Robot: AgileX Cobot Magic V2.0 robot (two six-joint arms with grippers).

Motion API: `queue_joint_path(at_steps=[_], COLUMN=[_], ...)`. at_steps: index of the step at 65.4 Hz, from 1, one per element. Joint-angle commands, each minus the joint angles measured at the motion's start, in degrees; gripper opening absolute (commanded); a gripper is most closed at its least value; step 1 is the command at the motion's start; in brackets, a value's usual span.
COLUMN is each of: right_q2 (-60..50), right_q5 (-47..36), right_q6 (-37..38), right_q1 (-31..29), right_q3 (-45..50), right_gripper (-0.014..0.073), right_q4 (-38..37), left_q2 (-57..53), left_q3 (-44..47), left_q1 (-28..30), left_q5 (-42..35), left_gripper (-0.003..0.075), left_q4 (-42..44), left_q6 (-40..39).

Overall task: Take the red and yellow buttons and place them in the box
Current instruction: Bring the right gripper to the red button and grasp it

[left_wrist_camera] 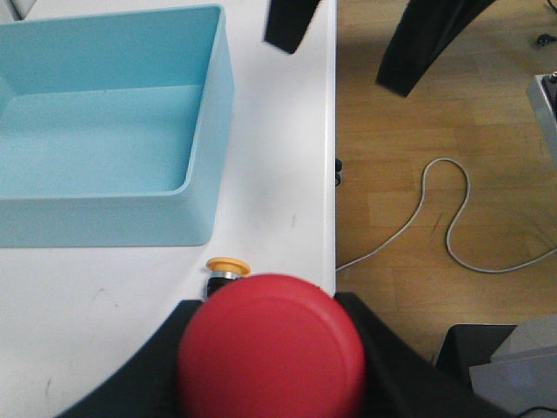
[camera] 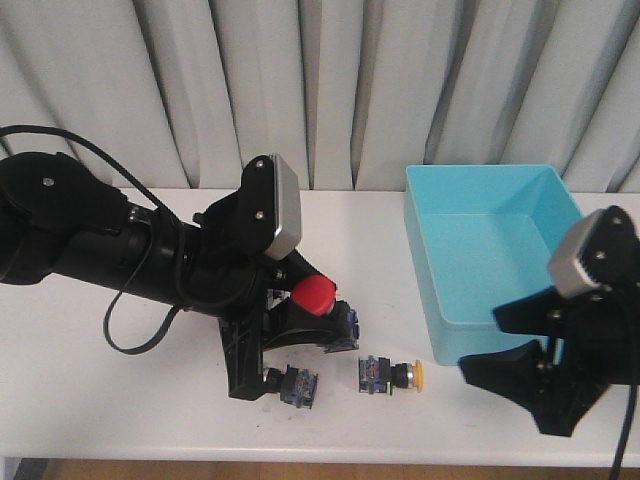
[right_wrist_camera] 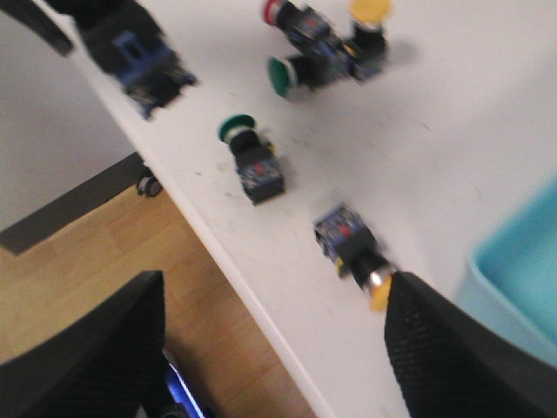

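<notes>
Left tool [camera: 300,305] closed on red button [camera: 313,294], cap up, held well above table [camera: 120,390]. Box [camera: 490,255] lies well off toward the right arm, open side up. Right tool [camera: 520,350] wide open, empty; yellow button [camera: 392,374] just beside it.

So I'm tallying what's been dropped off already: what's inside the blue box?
Nothing can be seen inside the box: the left wrist view shows bare floor. In the front view its near wall hides part of the floor. The left gripper holds a red button.
</notes>
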Motion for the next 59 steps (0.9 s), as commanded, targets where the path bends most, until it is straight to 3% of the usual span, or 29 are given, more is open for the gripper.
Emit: queue_joint_path(at_steps=[1, 12, 22, 46, 59], right_q2=[1.5, 6.2, 10.7, 15.7, 15.7], right_q5=[-1.9, -14.5, -16.4, -15.2, -13.7], right_q6=[-8.4, -13.9, -19.2, -22.0, -25.5], right_q1=[5.1, 17.6, 24.3, 25.1, 25.1], right_q3=[-1.8, -3.5, -7.1, -10.9, -10.9], right_gripper=[0.0502, 0.0502, 0.0502, 0.0469, 0.0426], right_q4=[5.1, 5.1, 5.6, 7.3, 11.7], left_q2=[-2.0, -2.0, -2.0, -2.0, -2.0], left_q3=[-1.5, -1.5, -1.5, -1.5, -1.5], left_q1=[-0.2, -0.2, -0.2, -0.2, -0.2], left_q5=[0.4, 0.6, 1.7, 2.9, 3.2], left_gripper=[0.0202, 0.0202, 0.0202, 0.0202, 0.0202], left_q4=[-4.1, -4.1, -4.1, -4.0, -4.0], left_q6=[1.1, 1.1, 1.1, 2.6, 2.6])
